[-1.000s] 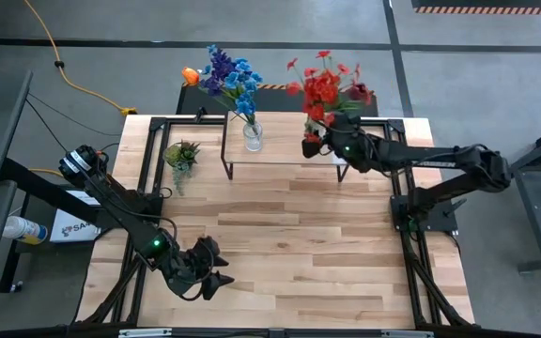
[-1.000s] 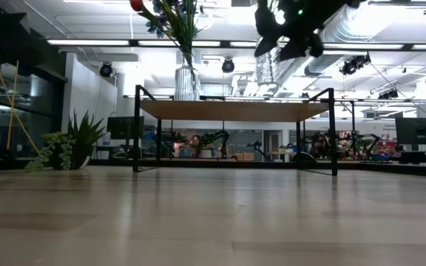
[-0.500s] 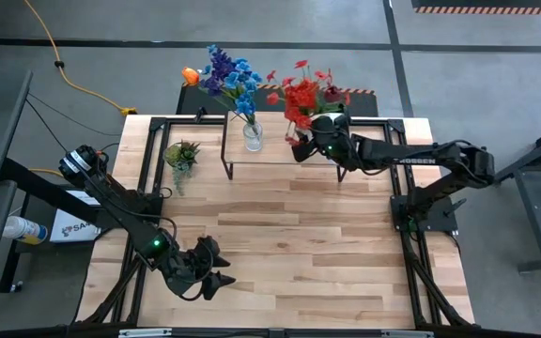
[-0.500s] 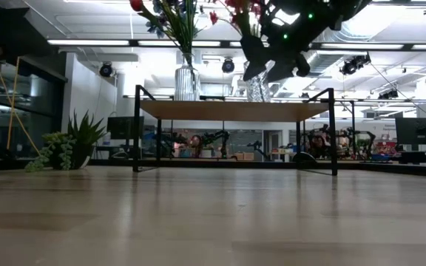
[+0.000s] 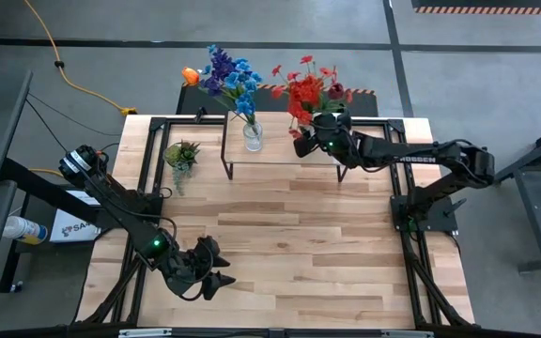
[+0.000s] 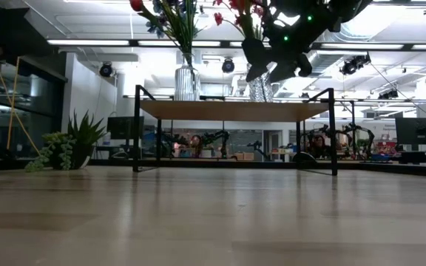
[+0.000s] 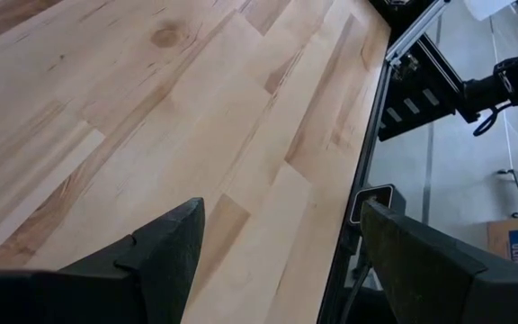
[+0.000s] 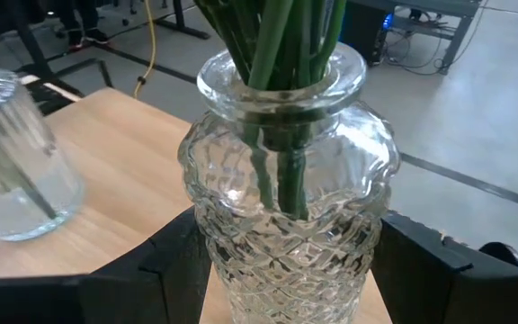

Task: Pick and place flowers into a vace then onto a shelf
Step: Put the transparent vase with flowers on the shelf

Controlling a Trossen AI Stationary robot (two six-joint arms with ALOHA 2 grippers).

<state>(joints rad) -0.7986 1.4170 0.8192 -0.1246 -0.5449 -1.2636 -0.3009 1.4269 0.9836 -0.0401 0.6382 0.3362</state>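
Observation:
The red flowers stand on green stems in a cut-glass vase, which my right gripper is shut on above the right half of the shelf. In the low view the vase reaches down to the shelf board. A second, ribbed glass vase with the blue, purple and orange flowers stands by its base on the shelf's left part. My left gripper waits open, low over the table's near left area. My right gripper pinches the cut-glass vase by its bulging body, one finger on each side. The fingers come level from the table's right. The vase is upright, flowers rising from its neck. Whether its base touches the shelf board, I cannot tell.
A small green spiky potted plant sits on the table left of the shelf. The ribbed vase stands close beside the held one. Bare plank tabletop lies between the shelf and the near edge.
My right gripper has carried the vase with the red flowers toward the table's left and down toward the shelf board. It stayed shut on the vase, which stayed upright. In the last half second it only shifted a little.

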